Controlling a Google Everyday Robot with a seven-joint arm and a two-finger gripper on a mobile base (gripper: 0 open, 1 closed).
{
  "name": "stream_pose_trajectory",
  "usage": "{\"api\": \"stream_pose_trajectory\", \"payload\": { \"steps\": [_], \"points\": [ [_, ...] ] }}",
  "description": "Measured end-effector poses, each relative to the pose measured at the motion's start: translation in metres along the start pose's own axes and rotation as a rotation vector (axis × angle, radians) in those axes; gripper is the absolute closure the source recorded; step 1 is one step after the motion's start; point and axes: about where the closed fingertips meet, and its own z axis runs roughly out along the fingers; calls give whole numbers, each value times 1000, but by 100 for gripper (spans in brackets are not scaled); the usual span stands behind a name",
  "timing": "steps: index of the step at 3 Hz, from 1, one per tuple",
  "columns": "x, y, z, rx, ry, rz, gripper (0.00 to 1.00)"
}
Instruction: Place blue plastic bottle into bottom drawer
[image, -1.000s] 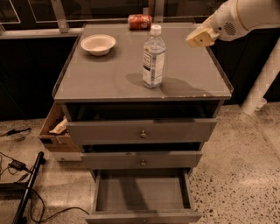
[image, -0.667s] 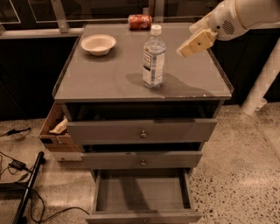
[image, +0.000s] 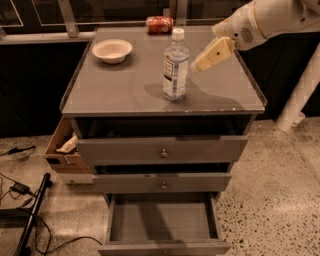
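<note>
The bottle stands upright near the tabletop middle. My gripper hangs just right of it, toward the right edge, not touching; released or clenched, I cannot tell. The drawer below is open.

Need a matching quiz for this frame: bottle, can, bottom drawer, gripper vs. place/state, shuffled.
Things
1. blue plastic bottle
2. red soda can
3. bottom drawer
4. gripper

Place or state
A. lying on its side at the far edge of the cabinet top
B. pulled open
C. in the air over the top, close beside the bottle on the picture's right
D. standing upright near the middle of the top

Pairs: 1-D, 2-A, 3-B, 4-C
</note>
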Motion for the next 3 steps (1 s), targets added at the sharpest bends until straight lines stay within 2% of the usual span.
{"api": "stream_pose_trajectory", "payload": {
  "steps": [1,3],
  "points": [
    [-15,21,37,-97,-48,4,11],
    [-40,46,84,-198,-135,3,10]
  ]
}}
